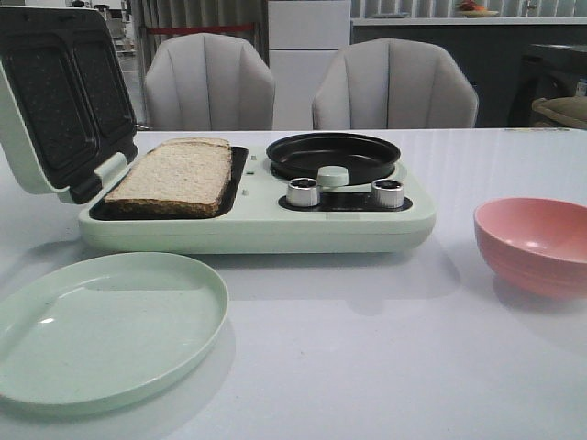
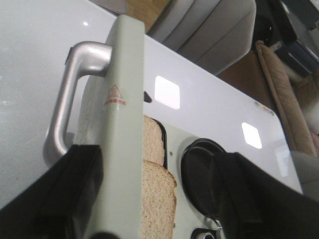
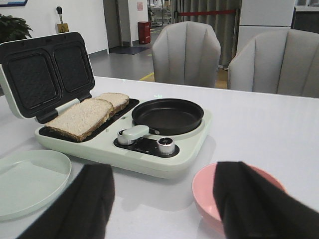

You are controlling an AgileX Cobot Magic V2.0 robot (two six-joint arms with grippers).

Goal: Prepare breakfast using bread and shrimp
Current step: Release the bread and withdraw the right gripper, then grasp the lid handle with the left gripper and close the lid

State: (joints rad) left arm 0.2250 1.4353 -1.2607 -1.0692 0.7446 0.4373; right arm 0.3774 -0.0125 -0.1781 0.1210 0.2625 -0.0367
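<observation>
Inspecting the white table [image 1: 385, 367], we find the pale green breakfast maker [image 1: 257, 215] with its lid [image 1: 60, 101] raised at the 9 o'clock side of the front view. The bread [image 1: 174, 174], two slices, lies flat on the dark grill plate, one behind the other, their row running from near edge to far edge. At 3 o'clock of the slices sits the black round pan [image 1: 332, 154], with two silver knobs [image 1: 304, 192] before it. A green plate [image 1: 101, 325] lies at 7 o'clock, a pink bowl [image 1: 537, 243] at 4 o'clock. We see no shrimp. The left gripper [image 2: 154, 219] stands wide, fingers still short of the lid edge near its silver handle [image 2: 70, 94], without touching. The right gripper [image 3: 159, 209] is spread wide, holding nothing, short of the bowl.
</observation>
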